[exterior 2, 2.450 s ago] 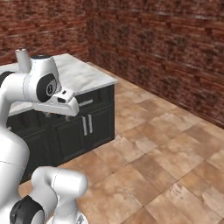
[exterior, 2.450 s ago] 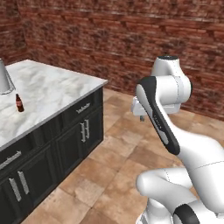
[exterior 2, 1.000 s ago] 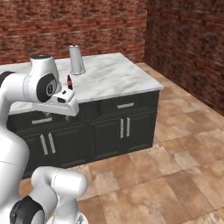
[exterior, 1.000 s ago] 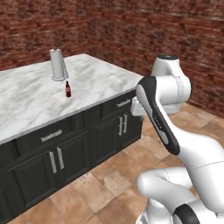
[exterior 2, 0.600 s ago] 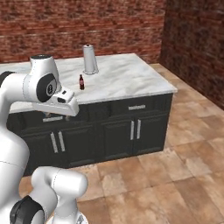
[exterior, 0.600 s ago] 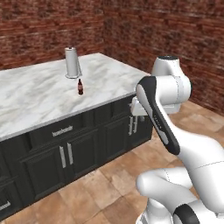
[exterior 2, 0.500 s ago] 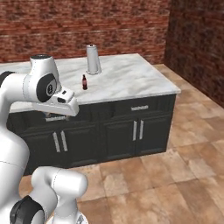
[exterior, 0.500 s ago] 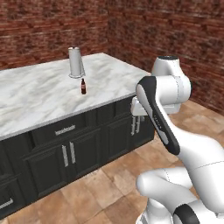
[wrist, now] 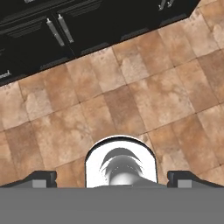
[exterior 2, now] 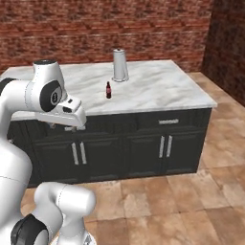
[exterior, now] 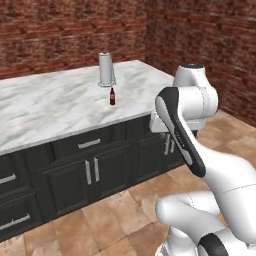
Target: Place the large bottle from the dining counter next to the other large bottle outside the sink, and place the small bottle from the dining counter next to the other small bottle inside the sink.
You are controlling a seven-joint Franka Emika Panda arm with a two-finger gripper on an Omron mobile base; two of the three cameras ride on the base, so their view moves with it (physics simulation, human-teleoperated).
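On the dining counter (exterior: 50, 107), that broad marble slab over the dark cabinets (exterior 2: 143, 143) with their silver handles, the small bottle (exterior: 112, 96) stands upright, brown glass with a red label, well in from the front edge. Just behind it, near but apart, stands a tall grey metal cylinder (exterior: 105, 70), also upright, closer to the brick wall (exterior: 70, 30). From the right base camera it is the same pair: the small bottle (exterior 2: 108, 90) in front, the grey cylinder (exterior 2: 119, 65) behind it and a touch to the right, and bare veined marble running off to the counter's far corner.

The arm is folded up high and tucked in close to its own body, elbow bent, the hand hanging out in front of the cabinet doors and nowhere near the counter top. It is well apart from the bottle. Down through the hand camera, the gripper (wrist: 112, 179) looks straight at the floor: tan and brown stone tiles (wrist: 131, 100), with the foot of the dark cabinets (wrist: 65, 26) and a couple of silver handles along the far edge. The two dark finger tips (wrist: 40, 178) sit far out at either side of the view, so the jaws are spread wide, and there is nothing between them but tile and the white rounded base of the arm itself.

The bottle is untouched on the marble, label facing the room.
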